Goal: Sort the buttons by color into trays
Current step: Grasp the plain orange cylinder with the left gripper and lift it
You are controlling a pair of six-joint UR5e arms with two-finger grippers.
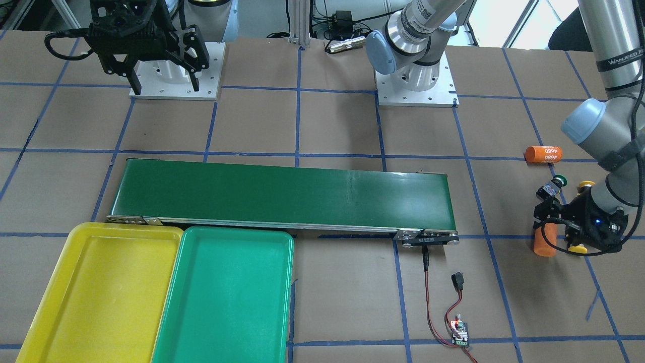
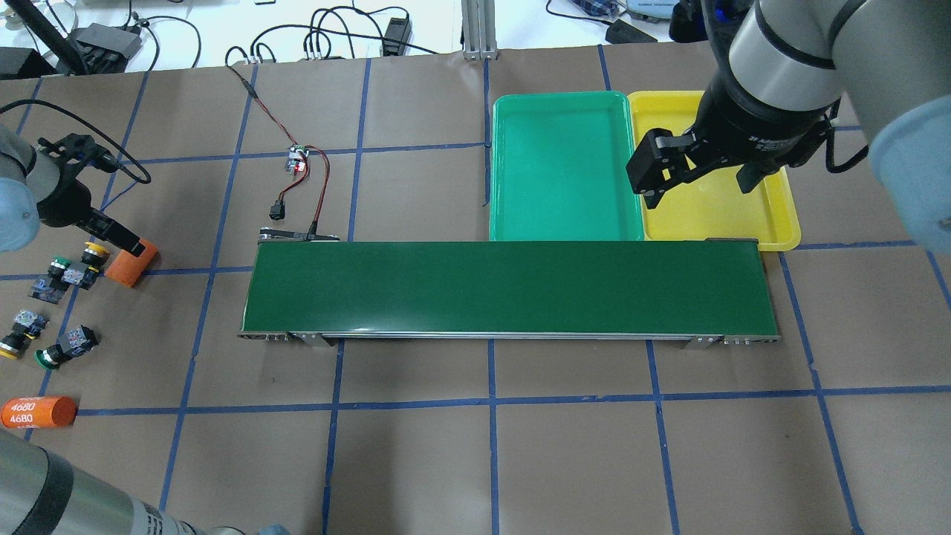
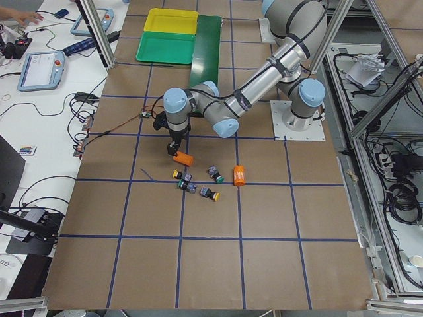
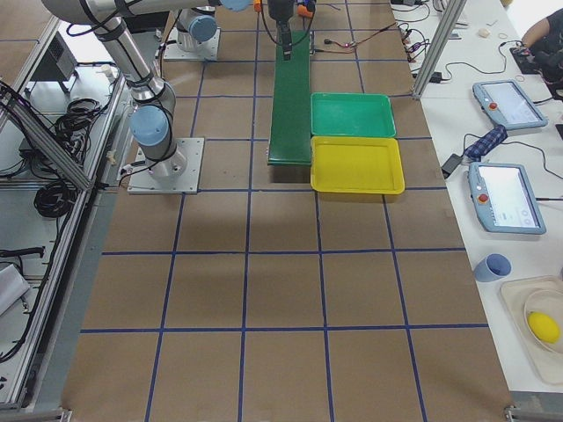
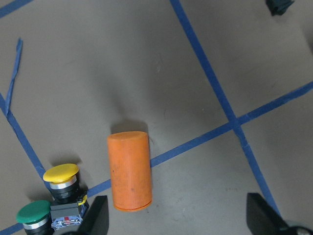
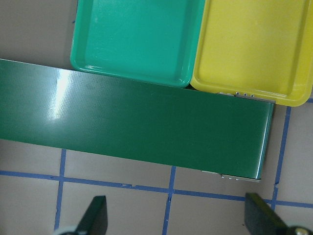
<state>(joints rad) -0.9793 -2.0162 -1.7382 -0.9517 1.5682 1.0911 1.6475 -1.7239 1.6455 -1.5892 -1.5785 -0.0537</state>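
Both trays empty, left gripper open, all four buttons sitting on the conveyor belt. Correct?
Not the last part. The conveyor belt is bare; the overhead view shows the four buttons on the table beside the left gripper, near an orange cylinder. The green tray and yellow tray are empty and the left gripper is open, as you said.

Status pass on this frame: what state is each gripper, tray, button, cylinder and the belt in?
left gripper, open, empty
right gripper, open, empty
yellow tray, empty
green tray, empty
buttons, all four on the table, outside the trays
conveyor belt, nothing on it
orange cylinders, both lying on their sides
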